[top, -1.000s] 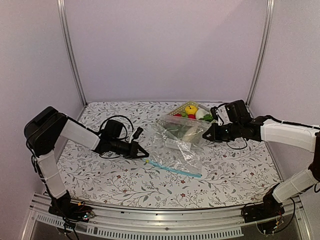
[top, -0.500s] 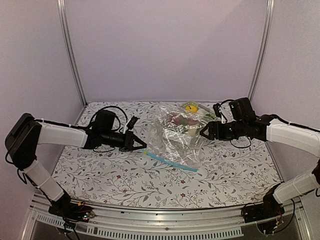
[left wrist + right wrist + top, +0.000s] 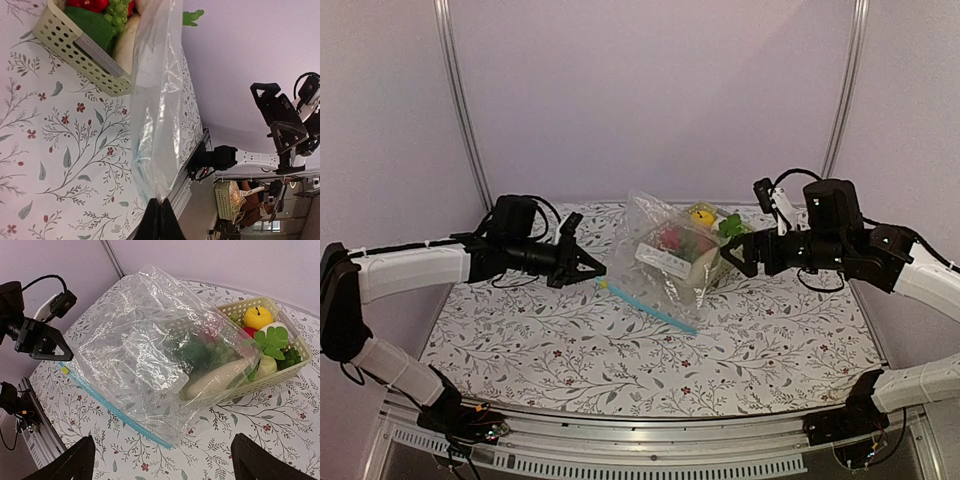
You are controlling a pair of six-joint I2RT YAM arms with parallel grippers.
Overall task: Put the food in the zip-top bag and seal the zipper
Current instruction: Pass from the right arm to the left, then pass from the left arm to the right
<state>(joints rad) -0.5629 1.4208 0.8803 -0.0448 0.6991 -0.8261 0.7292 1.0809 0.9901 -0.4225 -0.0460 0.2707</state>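
The see-through zip-top bag (image 3: 665,262) hangs from one corner, lifted off the table and draped over the near part of the pale green basket (image 3: 298,361). My left gripper (image 3: 160,212) is shut on that corner, at the end of the light-blue zipper (image 3: 110,407). The zipper slopes down to the table (image 3: 650,307). The food sits in the basket: a yellow apple (image 3: 258,317), a green leaf (image 3: 272,342), a red piece (image 3: 90,4), and a long white radish (image 3: 220,379) seen through the plastic. My right gripper (image 3: 167,465) is open above the bag, holding nothing.
The floral tablecloth (image 3: 570,350) covers the table. Metal frame posts (image 3: 460,110) stand at the back corners with lilac walls behind. The left gripper (image 3: 590,270) and right gripper (image 3: 730,258) face each other across the bag.
My right gripper let go of the bag, opened and rose. My left gripper moved up and back with the bag corner, pulling the bag up over the basket.
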